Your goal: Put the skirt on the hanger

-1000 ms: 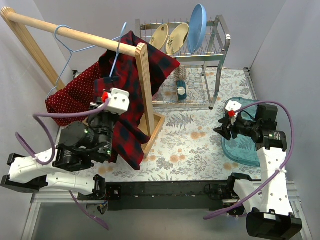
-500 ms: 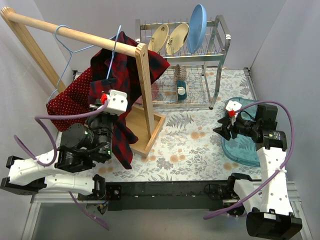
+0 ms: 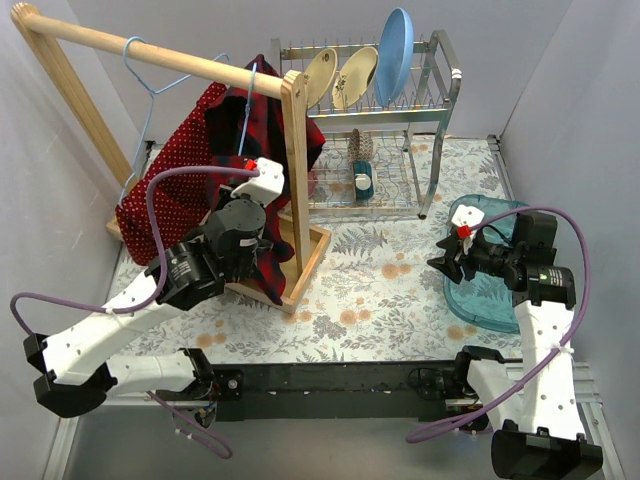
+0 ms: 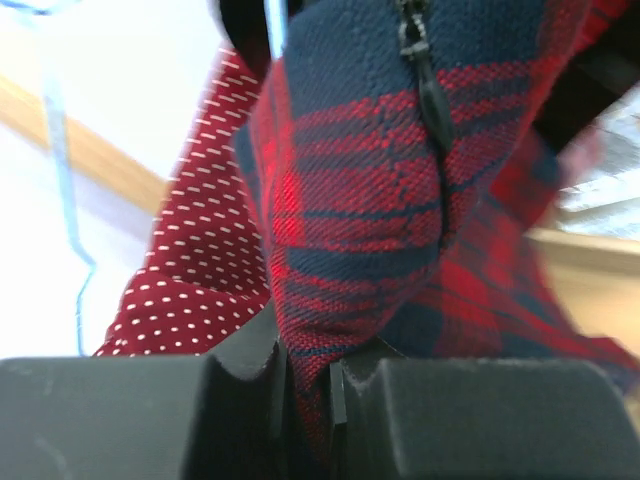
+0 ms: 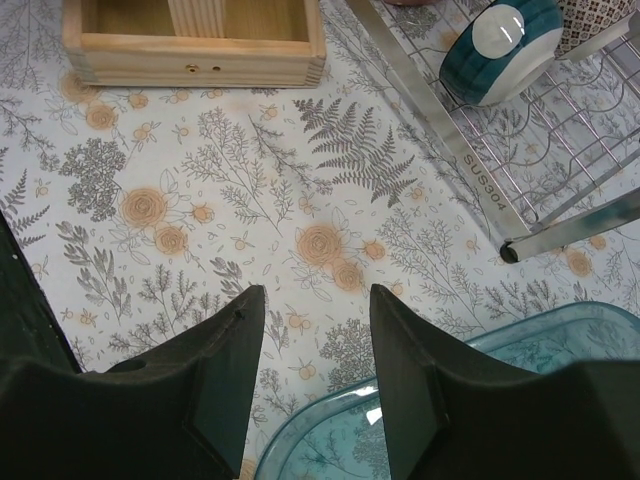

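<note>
The red polka-dot skirt (image 3: 165,200) hangs below the wooden rod (image 3: 150,55), left of the plaid shirt (image 3: 255,130). A blue wire hanger (image 3: 148,88) on the rod carries the skirt. A second blue hanger (image 3: 250,95) carries the plaid shirt. My left gripper (image 3: 270,205) is shut on a fold of the plaid shirt (image 4: 350,200), next to the rack's post. The skirt (image 4: 190,280) lies just left of the jaws, not gripped. My right gripper (image 3: 445,262) is open and empty above the table.
The wooden rack's post (image 3: 295,170) and box base (image 5: 190,50) stand mid-table. A metal dish rack (image 3: 400,110) with plates and a teal cup (image 5: 500,40) is at the back. A teal tray (image 3: 485,290) lies under my right gripper (image 5: 315,320).
My left arm has reached down and toward the rack post, carrying the plaid shirt's lower part with it and bunching it up. The rack has shifted a little. The right arm is still.
</note>
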Action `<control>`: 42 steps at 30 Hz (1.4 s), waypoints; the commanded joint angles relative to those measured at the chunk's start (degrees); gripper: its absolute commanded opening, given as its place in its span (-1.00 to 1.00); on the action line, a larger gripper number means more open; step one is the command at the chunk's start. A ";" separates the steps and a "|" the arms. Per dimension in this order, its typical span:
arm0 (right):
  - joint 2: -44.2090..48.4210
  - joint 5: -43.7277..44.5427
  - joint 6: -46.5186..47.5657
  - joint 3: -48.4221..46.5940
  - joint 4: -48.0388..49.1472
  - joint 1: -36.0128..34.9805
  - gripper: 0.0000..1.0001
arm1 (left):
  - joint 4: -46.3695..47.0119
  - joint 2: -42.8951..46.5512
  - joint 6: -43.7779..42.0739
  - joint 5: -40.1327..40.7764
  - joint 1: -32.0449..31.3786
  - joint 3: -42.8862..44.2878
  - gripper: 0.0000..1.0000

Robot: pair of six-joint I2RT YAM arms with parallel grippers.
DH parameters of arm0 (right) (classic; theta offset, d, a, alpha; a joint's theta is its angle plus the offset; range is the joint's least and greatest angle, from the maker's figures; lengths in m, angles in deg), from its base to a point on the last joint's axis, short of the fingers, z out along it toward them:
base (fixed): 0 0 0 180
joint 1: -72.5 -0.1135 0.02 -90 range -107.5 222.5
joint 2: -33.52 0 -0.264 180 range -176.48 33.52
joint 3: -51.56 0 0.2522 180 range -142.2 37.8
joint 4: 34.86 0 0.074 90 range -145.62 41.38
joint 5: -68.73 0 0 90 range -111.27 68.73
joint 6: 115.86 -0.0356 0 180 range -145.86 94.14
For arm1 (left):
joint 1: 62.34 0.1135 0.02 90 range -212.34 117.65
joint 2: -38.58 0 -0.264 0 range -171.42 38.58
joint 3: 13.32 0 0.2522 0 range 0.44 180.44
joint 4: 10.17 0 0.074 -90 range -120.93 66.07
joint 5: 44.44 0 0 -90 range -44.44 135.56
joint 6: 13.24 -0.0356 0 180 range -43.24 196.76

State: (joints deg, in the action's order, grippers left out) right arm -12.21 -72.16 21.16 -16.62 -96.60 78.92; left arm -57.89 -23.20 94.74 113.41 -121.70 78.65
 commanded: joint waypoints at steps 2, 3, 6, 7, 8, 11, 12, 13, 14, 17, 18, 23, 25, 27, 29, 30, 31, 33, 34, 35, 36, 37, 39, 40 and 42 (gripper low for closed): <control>0.91 0.44 1.31 -0.87 -1.23 0.44 0.08 | -0.76 6.22 7.32 -12.20 0.99 -2.63 -1.00; 0.74 0.36 1.23 -0.87 -1.14 0.44 0.08 | -1.98 6.58 8.21 -12.83 0.99 -2.72 -1.00; 0.03 -0.61 0.88 -0.96 -0.88 0.35 0.08 | -4.01 8.69 12.07 -16.17 0.99 -3.24 -1.00; -0.05 -0.87 0.79 -1.05 -0.79 0.44 0.08 | -4.36 10.17 12.95 -17.13 0.91 -3.33 -1.00; -0.32 -1.13 0.61 -1.22 -0.53 0.44 0.08 | -4.54 10.97 13.66 -18.97 0.99 -3.85 -1.00; -0.58 -1.66 0.17 -1.31 -0.27 0.44 0.08 | -4.80 13.60 15.77 -21.35 0.99 -4.47 -0.96; -0.58 -1.75 0.17 -1.31 -0.27 0.44 0.08 | -4.98 13.88 16.12 -22.06 1.08 -4.56 -0.92; -0.50 -1.75 0.17 -1.40 -0.18 0.44 0.08 | -5.15 14.05 16.30 -22.24 0.99 -4.74 -0.88; -0.41 -1.75 0.26 -1.40 -0.35 0.44 0.08 | -5.59 13.97 16.56 -22.24 0.99 -4.74 -0.81; 0.12 -1.49 0.26 -1.31 -0.62 0.44 0.08 | -6.82 13.79 17.88 -22.77 1.08 -4.74 -0.77; 0.29 -1.40 0.35 -1.31 -0.70 0.44 0.08 | -7.26 13.88 18.32 -22.77 1.08 -4.74 -0.62; 0.91 -1.23 0.70 -0.52 -0.97 0.44 0.08 | -7.88 15.28 20.95 -24.17 0.99 -4.39 -0.25; 0.91 -1.22 0.70 -0.52 -0.88 0.44 0.08 | -8.14 15.90 21.57 -24.44 0.99 -4.13 -0.20; 0.82 -1.40 0.70 -0.52 -0.88 0.44 0.08 | -8.84 16.07 22.45 -24.53 1.08 -3.86 -0.14; 0.91 -1.49 0.70 -0.61 -0.88 0.44 0.08 | -9.55 16.34 23.76 -24.87 1.08 -3.60 0.02; 1.00 -1.58 0.79 -0.61 -0.97 0.44 0.08 | -10.33 16.43 24.38 -25.22 0.99 -3.25 0.13; 1.00 -1.49 0.79 -0.52 -0.88 0.44 0.08 | -10.78 16.95 24.99 -25.66 0.99 -2.90 0.23; 1.26 -1.31 0.79 -0.43 -1.06 0.44 0.08 | -12.09 17.74 26.92 -27.51 1.08 -1.93 0.39; 1.35 -1.31 0.70 -0.34 -1.06 0.44 0.08 | -12.53 18.09 27.63 -28.04 0.99 -1.58 0.42; 1.44 -1.31 0.79 -0.26 -1.06 0.44 0.08 | -12.89 18.97 28.16 -28.65 0.99 -1.14 0.48; 1.44 -1.40 0.70 -0.26 -1.06 0.44 0.08 | -13.67 19.41 29.30 -29.53 0.99 -0.18 0.52; 1.35 -1.40 0.70 -0.26 -1.06 0.44 0.08 | -14.12 19.76 29.83 -30.06 0.99 0.35 0.57; 1.18 -1.84 0.61 -0.43 -1.06 0.44 0.08 | -14.99 20.73 30.71 -31.72 0.99 1.84 0.72; 1.09 -1.84 0.70 -0.52 -1.06 0.44 0.08 | -15.26 20.82 31.41 -32.43 0.99 2.46 0.76; 0.91 -2.28 0.44 -0.78 -1.06 0.44 0.08 | -16.14 21.08 32.03 -33.48 0.99 3.69 0.85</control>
State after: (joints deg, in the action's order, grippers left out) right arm -11.47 -72.45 21.91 -16.62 -97.81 78.94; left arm -71.72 -3.29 123.61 83.51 -120.80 78.67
